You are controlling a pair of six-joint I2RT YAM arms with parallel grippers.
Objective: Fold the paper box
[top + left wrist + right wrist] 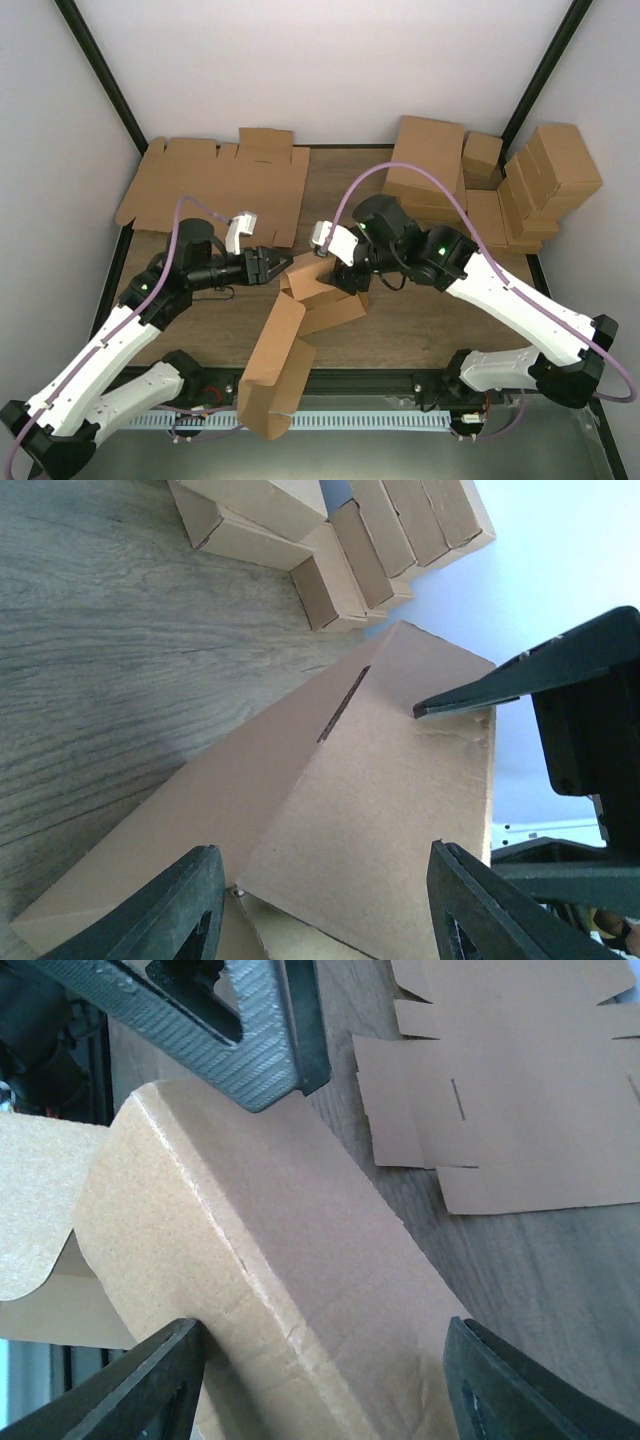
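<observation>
- The box (290, 340) lies half folded in the middle of the table (420, 320), between the two arms. Its long part runs toward me and hangs out over the near edge
- The end of the box that is farther from me is raised in a fold, and both claws are at this end
- The left gripper (278, 265) points to the right at the fold. In the left wrist view its fingers (190, 910) are partly open, with a sloping panel of the box between them
- The right gripper (345, 282) comes to the fold from the other side. Its fingers (160, 1380) are also partly open, with a creased panel between them. I cannot tell if they press on it
- In the left wrist view one finger tip of the right claw touches the top of the sloping panel
- Flat blanks (210, 185) lie at the back left, and closed boxes (520, 180) are piled at the back right, well apart from the box
</observation>
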